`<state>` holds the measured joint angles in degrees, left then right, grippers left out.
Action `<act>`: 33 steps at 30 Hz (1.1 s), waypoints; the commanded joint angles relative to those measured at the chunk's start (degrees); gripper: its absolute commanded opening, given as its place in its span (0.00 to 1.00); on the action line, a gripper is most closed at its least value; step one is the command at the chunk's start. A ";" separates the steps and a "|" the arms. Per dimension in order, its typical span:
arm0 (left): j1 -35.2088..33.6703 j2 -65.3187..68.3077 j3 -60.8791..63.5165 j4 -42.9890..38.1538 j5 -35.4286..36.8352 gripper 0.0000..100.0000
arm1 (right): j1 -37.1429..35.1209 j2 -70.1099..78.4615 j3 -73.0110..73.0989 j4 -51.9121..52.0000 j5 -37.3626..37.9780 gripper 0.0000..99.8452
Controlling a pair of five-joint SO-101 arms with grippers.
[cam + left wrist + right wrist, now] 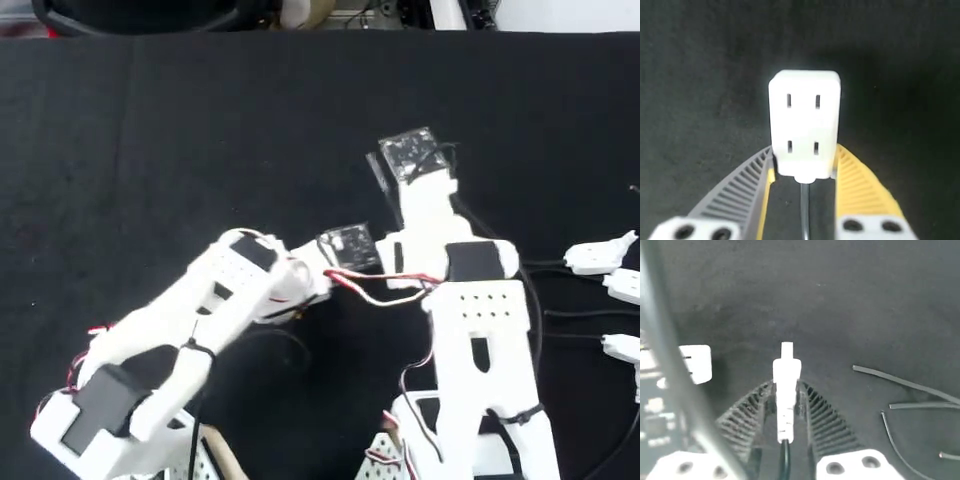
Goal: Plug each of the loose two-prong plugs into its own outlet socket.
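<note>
My left tool (804, 156) is clenched on the socket (804, 115), and all its slots are empty. My right tool (786, 390) grasps one plug (787, 367), near the socket but apart from it. Nothing is plugged into this socket yet. Other plugs (598, 256) sit in sockets on the surface (200, 150).

Looks like a robotics lab or a workshop bench rather than a home. Told by a table (200, 150) draped edge to edge in black cloth, with two white robot arms (200, 340) set side by side at its near edge. Bare red and white wires (375, 290) looping between the joints, small uncovered circuit boards (412, 153) on the wrists. Also white plugs (600, 255) on thin black cords (900, 382) strewn at the right, and clutter (400, 14) beyond the far edge.
</note>
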<state>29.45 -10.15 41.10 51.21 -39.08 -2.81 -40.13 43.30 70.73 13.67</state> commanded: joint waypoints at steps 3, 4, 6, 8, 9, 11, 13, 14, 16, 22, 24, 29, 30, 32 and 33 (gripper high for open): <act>0.57 0.09 -4.97 -0.53 7.65 0.19 | 3.16 -0.31 -2.86 0.70 0.79 0.01; 0.40 -0.18 -4.97 -0.53 7.65 0.21 | 3.16 -0.22 -2.86 0.79 1.32 0.01; 0.40 -0.70 -4.97 -0.44 7.65 0.23 | 3.08 0.04 -2.86 0.88 1.58 0.01; 0.40 -1.49 -5.05 0.70 7.65 0.24 | 2.90 0.04 -2.86 1.05 1.58 0.01; 0.48 -2.02 -5.41 1.85 7.74 0.24 | 2.90 0.04 -2.95 1.23 1.58 0.01; 0.48 -4.04 -5.49 3.96 7.82 0.24 | 2.90 0.04 -2.95 1.23 1.58 0.01; 0.48 -7.56 -4.88 5.89 7.82 0.24 | 2.90 0.13 -2.95 1.23 1.58 0.01; 0.31 -9.85 -4.35 7.47 7.74 0.24 | 2.90 0.22 -2.95 1.32 1.58 0.01; -1.98 -15.74 -3.38 10.20 7.74 0.24 | 2.29 0.22 -3.65 2.99 1.58 0.01; -17.80 -39.65 5.85 11.87 7.65 0.24 | -4.22 1.01 -6.73 9.67 1.58 0.01; -22.90 -47.82 12.00 11.60 7.65 0.24 | -6.86 3.56 -6.99 10.11 1.58 0.01; -31.69 -64.53 30.90 5.45 7.65 0.24 | -9.41 15.87 -12.62 13.19 1.58 0.01; -32.04 -67.69 34.95 3.60 7.65 0.24 | -9.41 18.68 -14.46 14.07 1.58 0.01; -33.19 -73.23 40.75 2.81 7.74 0.24 | -9.58 23.43 -18.07 15.65 1.58 0.01; -34.33 -76.04 42.86 3.43 7.74 0.24 | -9.93 25.36 -19.82 16.70 1.58 0.01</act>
<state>-1.58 -75.38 74.33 56.40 -31.78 -11.52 -22.29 31.60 84.44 15.08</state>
